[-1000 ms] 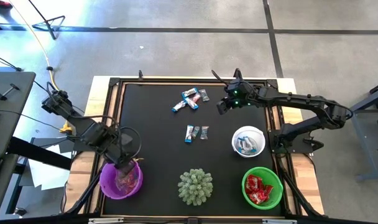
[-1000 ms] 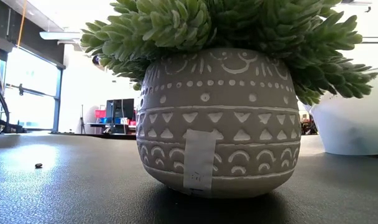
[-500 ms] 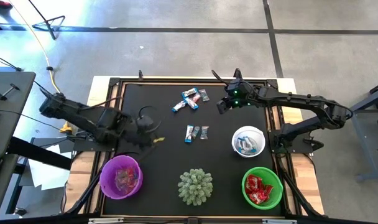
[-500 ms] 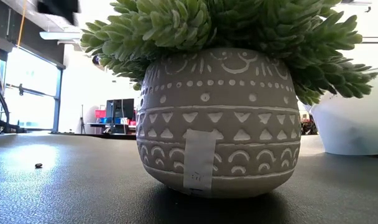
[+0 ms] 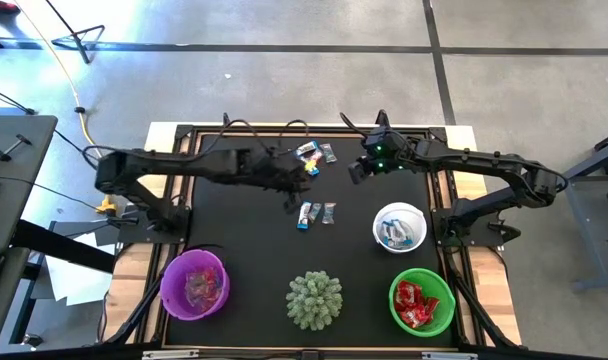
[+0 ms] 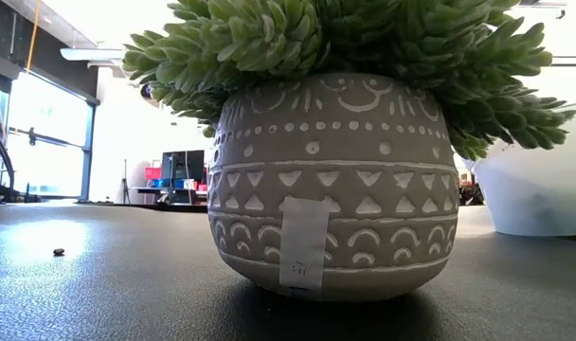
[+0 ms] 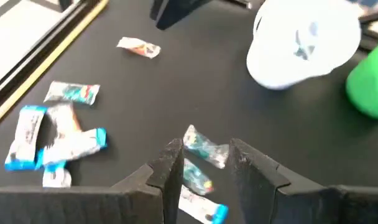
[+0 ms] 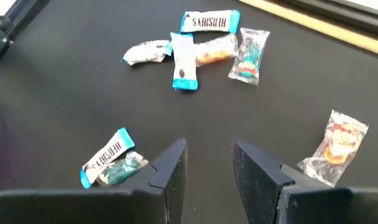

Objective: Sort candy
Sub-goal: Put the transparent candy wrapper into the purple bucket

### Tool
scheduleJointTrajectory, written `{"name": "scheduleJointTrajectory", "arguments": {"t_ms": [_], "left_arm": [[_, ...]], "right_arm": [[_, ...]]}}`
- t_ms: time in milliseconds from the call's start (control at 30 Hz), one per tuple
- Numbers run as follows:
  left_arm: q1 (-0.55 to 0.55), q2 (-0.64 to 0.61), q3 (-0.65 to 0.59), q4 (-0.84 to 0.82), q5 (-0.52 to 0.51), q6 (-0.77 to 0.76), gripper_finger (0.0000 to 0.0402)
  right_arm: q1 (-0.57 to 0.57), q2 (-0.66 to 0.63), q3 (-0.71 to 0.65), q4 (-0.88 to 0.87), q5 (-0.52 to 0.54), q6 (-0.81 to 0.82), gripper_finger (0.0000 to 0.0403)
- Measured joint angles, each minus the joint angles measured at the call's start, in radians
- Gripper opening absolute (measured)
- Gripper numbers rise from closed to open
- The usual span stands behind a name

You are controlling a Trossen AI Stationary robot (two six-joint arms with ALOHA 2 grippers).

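Wrapped candy lies on the black table in two groups: a cluster (image 5: 306, 158) toward the far edge and a small group (image 5: 315, 212) at mid-table. My left gripper (image 5: 293, 196) reaches out over the table and hangs open above the mid-table group (image 7: 201, 163), whose sweets show between and beyond its fingers without touching them. My right gripper (image 5: 357, 172) hovers open right of the far cluster (image 8: 207, 37), with one reddish candy (image 8: 336, 147) lying beside it. More candy sits in the purple bowl (image 5: 195, 284), the white bowl (image 5: 399, 227) and the green bowl (image 5: 421, 300).
A spiky pale-green plant in a patterned grey pot (image 5: 314, 298) stands at the near edge between the purple and green bowls and fills the low view (image 6: 326, 180). A raised wooden frame (image 5: 184, 180) borders the table.
My left gripper has swung away from above the purple bowl, toward the table's far and right side, to mid-table above the candy group, rolling its wrist as it went. My right gripper has kept still. No candy has moved.
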Motion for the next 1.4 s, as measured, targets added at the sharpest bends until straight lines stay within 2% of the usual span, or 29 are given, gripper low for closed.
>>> {"name": "scheduleJointTrajectory", "arguments": {"t_ms": [167,267,333,433,567,667,800,1000,1233,1400], "left_arm": [[0.049,0.102,0.000,0.007,0.032,0.194,0.0117],[0.067,0.154,0.000,0.036,0.025,0.319,0.0117],[0.079,0.182,0.000,0.077,0.004,0.344,0.0117],[0.103,0.213,0.000,0.147,-0.017,0.252,0.0117],[0.155,0.240,0.000,0.161,-0.018,0.048,0.0117],[0.194,0.250,0.000,0.156,-0.008,-0.030,0.0117],[0.234,0.252,0.000,0.161,0.025,-0.047,0.0117],[0.268,0.259,0.061,0.091,-0.001,-0.056,0.0117],[0.287,0.357,0.211,-0.080,-0.014,-0.056,0.0117],[0.286,0.458,0.335,-0.129,0.005,-0.049,0.0117]], "right_arm": [[0.001,0.000,0.000,-0.040,-0.042,0.001,0.0124],[0.001,0.000,0.000,-0.064,-0.050,0.001,0.0124],[0.001,0.000,0.000,-0.076,-0.050,0.001,0.0124],[0.001,0.000,0.000,-0.081,-0.050,0.001,0.0124],[0.001,0.000,0.000,-0.081,-0.049,0.001,0.0124],[0.001,0.000,0.000,-0.080,-0.049,-0.005,0.0124],[0.000,0.000,0.000,-0.077,-0.049,-0.026,0.0124],[0.000,0.000,0.000,-0.077,-0.049,-0.026,0.0124],[0.000,0.000,0.000,-0.076,-0.049,-0.025,0.0124],[0.000,0.000,0.000,-0.079,-0.049,-0.025,0.0124]]}}
